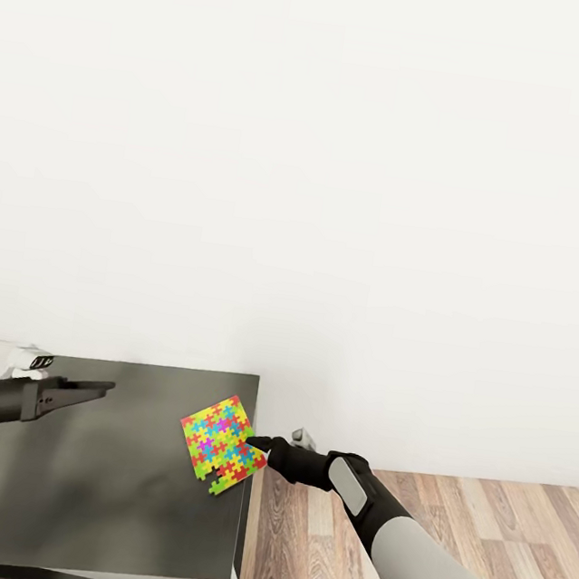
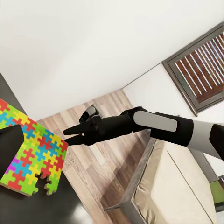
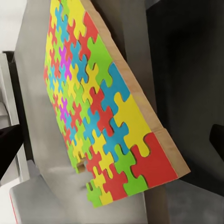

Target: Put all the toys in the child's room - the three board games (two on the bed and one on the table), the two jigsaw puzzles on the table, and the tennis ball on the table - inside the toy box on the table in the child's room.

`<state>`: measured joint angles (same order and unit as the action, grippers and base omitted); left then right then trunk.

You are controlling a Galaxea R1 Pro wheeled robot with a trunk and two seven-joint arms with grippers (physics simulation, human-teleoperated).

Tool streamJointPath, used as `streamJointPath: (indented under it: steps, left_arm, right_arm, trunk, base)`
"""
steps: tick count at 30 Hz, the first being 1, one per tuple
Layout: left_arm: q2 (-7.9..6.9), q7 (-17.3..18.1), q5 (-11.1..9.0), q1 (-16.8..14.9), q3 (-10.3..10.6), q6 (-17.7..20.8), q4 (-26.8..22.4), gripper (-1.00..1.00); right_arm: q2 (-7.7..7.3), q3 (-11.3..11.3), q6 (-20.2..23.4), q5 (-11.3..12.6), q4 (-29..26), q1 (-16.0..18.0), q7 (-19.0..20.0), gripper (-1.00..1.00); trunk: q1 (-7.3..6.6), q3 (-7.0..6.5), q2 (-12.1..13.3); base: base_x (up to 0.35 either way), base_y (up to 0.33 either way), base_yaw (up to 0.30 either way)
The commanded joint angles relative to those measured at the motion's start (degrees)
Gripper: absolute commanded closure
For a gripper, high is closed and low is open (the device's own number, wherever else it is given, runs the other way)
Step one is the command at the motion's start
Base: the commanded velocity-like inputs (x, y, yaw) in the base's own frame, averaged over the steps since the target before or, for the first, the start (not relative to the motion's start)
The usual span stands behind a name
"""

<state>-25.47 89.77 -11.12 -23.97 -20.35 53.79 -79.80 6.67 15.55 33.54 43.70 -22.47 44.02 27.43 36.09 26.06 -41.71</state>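
Note:
One jigsaw puzzle (image 1: 222, 443), a thin slab of yellow, green, red and blue pieces, lies on the dark grey end of the table (image 1: 72, 480), its corner poking past the right edge. My right gripper (image 1: 256, 442) is at that corner, open, fingertips just beside the slab. The right wrist view has the puzzle (image 3: 102, 107) close up between the spread fingers. In the left wrist view the puzzle (image 2: 32, 149) lies below, with the right gripper (image 2: 66, 135) at its edge. My left gripper (image 1: 98, 386) hovers open over the table, well left of the puzzle, holding nothing.
A white wall stands right behind the table. Wooden floor (image 1: 443, 511) lies to the table's right, under my right arm. The left wrist view also takes in the bed (image 2: 163, 186), with a green thing (image 2: 219, 191) on its far side, and a window with blinds (image 2: 200, 70).

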Motion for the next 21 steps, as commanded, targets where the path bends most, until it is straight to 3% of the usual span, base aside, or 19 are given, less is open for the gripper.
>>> streamJointPath:
  steps: [1, 21]
  left_arm:
    - [-0.02, 0.2, 0.0, 0.0, 0.0, 0.6, 0.0, -1.0]
    - [-0.02, 0.2, 0.0, 0.0, -0.4, 0.6, 0.0, -1.0]
  right_arm:
    - [-0.02, 0.2, 0.1, 0.2, 0.0, 0.1, 0.1, -1.0]
    - [-0.1, 0.2, 0.1, 0.2, -0.1, 0.0, 0.1, -1.0]
  trunk:
    - [0.01, 0.06, -0.1]
    - [0.01, 0.06, -0.1]
  base:
    - [0.0, 0.0, 0.0]
    - [0.0, 0.003, 0.0]
